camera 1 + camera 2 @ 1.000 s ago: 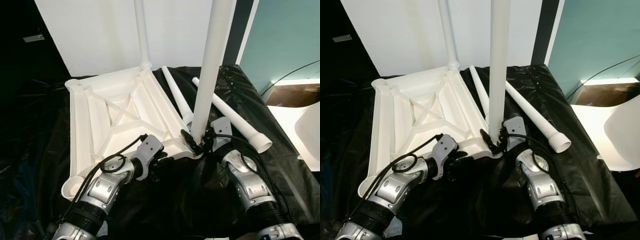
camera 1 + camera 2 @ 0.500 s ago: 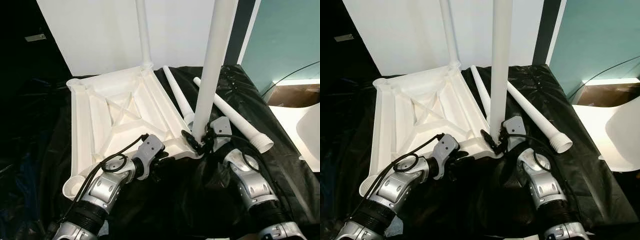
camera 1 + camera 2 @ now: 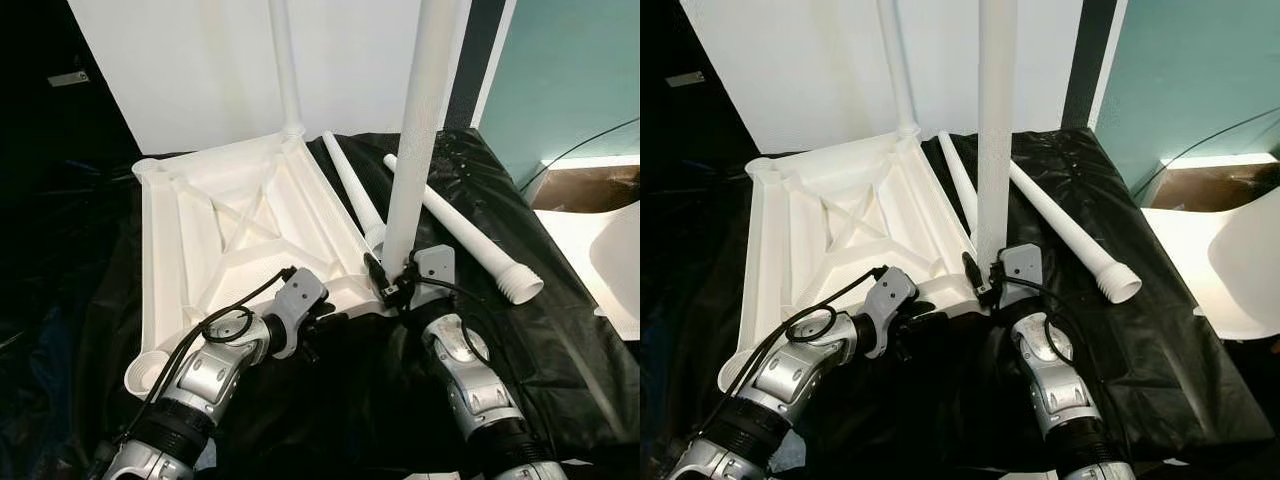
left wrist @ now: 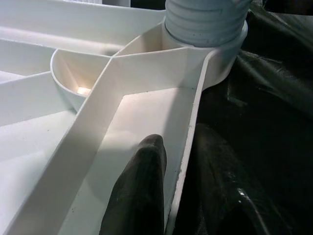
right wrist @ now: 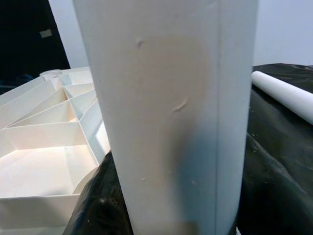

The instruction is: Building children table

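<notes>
An upturned white tabletop (image 3: 230, 235) lies on black sheeting (image 3: 560, 330). The right gripper (image 3: 392, 286) clasps an upright leg (image 3: 412, 160) at its near corner socket; the left gripper (image 3: 322, 325) pinches the near rim. The plastic looks light, stiff and slick, so hold the leg low.

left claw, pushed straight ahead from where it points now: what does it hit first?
Likely the corner socket of the upturned tabletop, where the upright leg sits. The left claw straddles the tabletop's rim, pointing there.

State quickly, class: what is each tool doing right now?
Left tool: shut on the rim of the upturned tabletop.
Right tool: shut on the upright leg at its base.
</notes>
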